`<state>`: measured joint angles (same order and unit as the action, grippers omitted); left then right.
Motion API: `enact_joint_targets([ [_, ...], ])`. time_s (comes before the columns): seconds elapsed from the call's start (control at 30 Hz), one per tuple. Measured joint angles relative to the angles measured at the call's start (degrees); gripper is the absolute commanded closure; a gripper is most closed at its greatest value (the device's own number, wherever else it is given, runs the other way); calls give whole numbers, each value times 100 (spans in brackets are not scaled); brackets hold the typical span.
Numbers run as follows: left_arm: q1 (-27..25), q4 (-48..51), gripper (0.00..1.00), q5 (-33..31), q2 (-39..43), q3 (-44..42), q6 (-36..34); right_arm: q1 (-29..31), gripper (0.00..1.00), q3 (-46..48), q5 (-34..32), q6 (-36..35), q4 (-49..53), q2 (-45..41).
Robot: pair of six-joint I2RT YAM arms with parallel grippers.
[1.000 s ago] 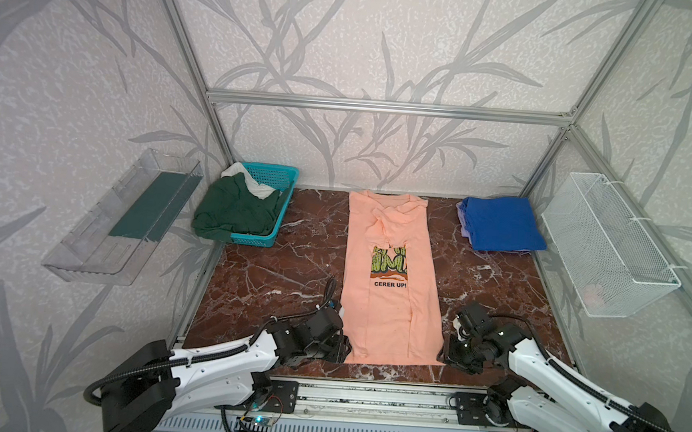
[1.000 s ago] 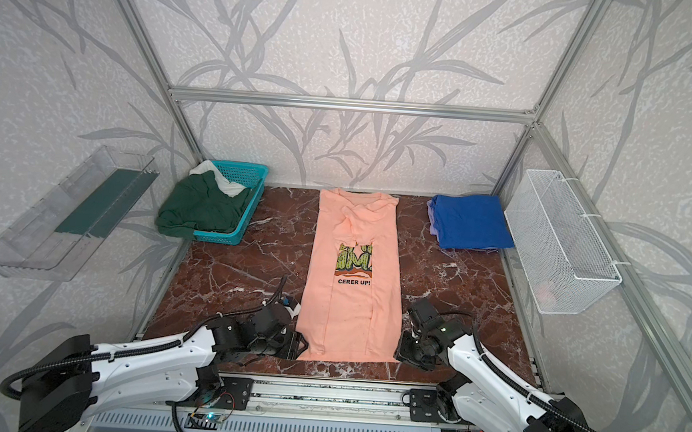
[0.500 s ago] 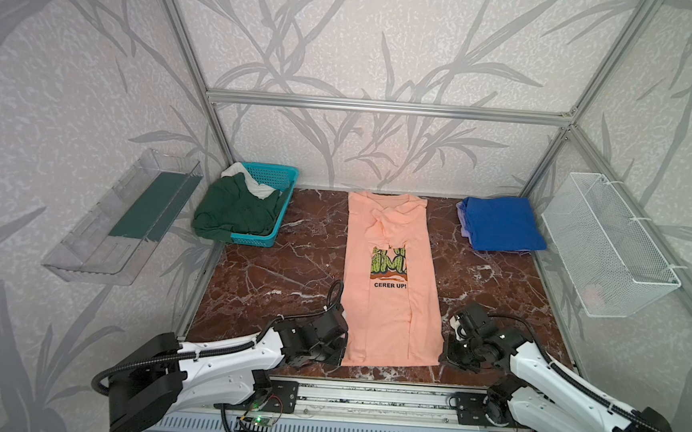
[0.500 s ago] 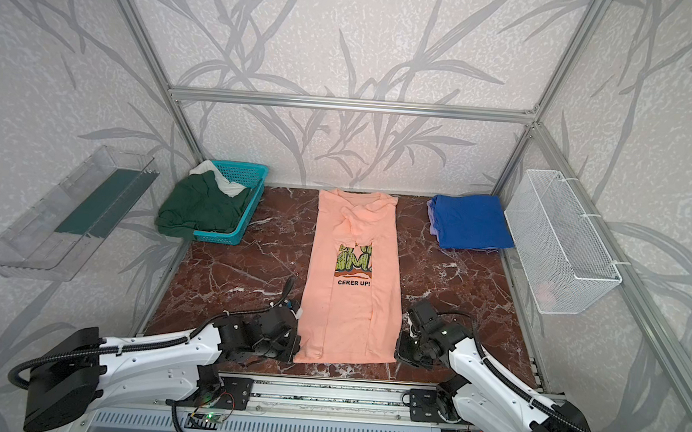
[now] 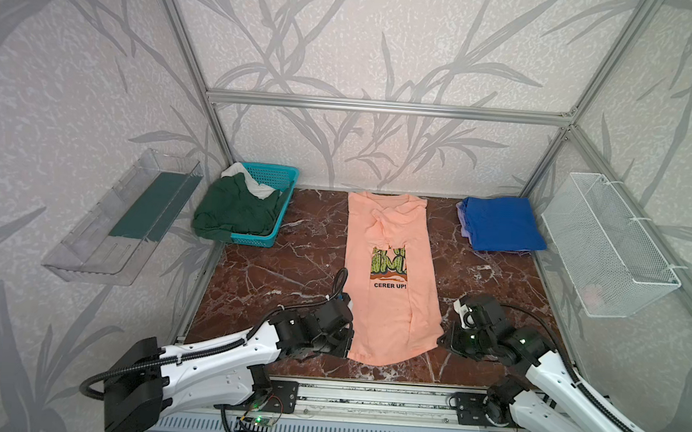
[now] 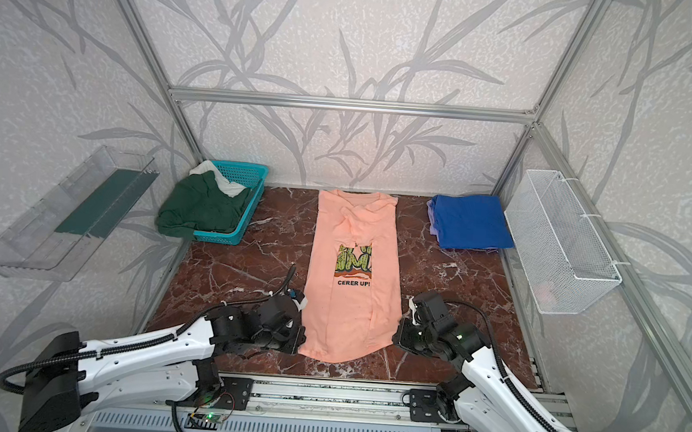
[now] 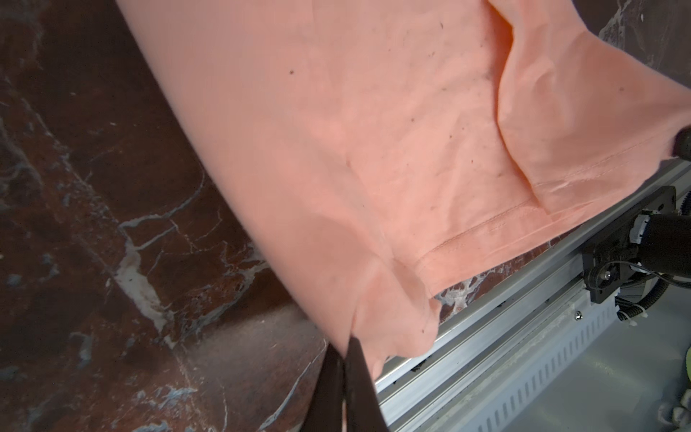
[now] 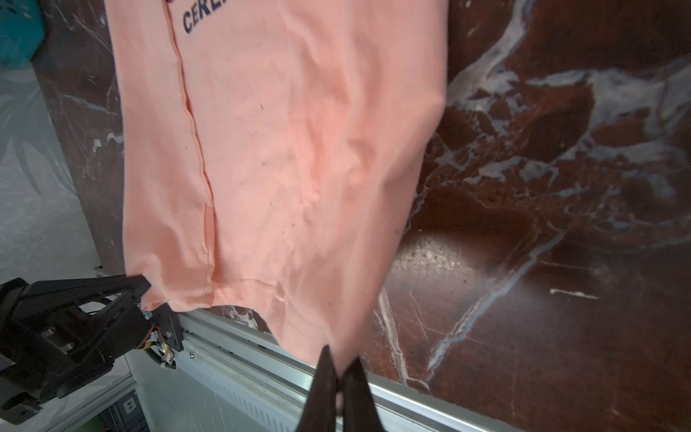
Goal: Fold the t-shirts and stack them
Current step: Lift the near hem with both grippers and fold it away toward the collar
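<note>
A peach-pink t-shirt (image 5: 390, 270) (image 6: 354, 259) lies lengthwise in a narrow strip down the middle of the marble table, print and "CERER UP!" facing up. My left gripper (image 5: 346, 350) (image 7: 344, 346) is shut on its near left hem corner. My right gripper (image 5: 443, 340) (image 8: 339, 359) is shut on the near right hem corner, and both corners are lifted off the table. A folded royal blue t-shirt (image 5: 502, 224) sits at the back right. A dark green t-shirt (image 5: 236, 211) and a white one (image 5: 255, 183) are heaped in the teal basket (image 5: 281, 216).
The aluminium front rail (image 5: 365, 389) runs just in front of the lifted hem. A white wire basket (image 5: 609, 244) hangs on the right wall and a clear plastic shelf (image 5: 127, 214) on the left wall. Bare marble (image 5: 282, 271) lies on either side of the pink shirt.
Both grippers have shut on the pink shirt's near hem corners and raised them slightly. The hem now sags in a curve between them.
</note>
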<state>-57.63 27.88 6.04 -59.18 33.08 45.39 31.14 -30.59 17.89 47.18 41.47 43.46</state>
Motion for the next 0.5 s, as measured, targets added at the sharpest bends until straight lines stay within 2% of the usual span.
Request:
enact_joint_targets([
  [0.2,205,214,100,-293,-181,461,-291,0,100,-177,-417,11,-302,144],
  [0.5,1270,-22,100,-321,-584,927,-667,-422,100,-938,-673,-326,-612,1108],
])
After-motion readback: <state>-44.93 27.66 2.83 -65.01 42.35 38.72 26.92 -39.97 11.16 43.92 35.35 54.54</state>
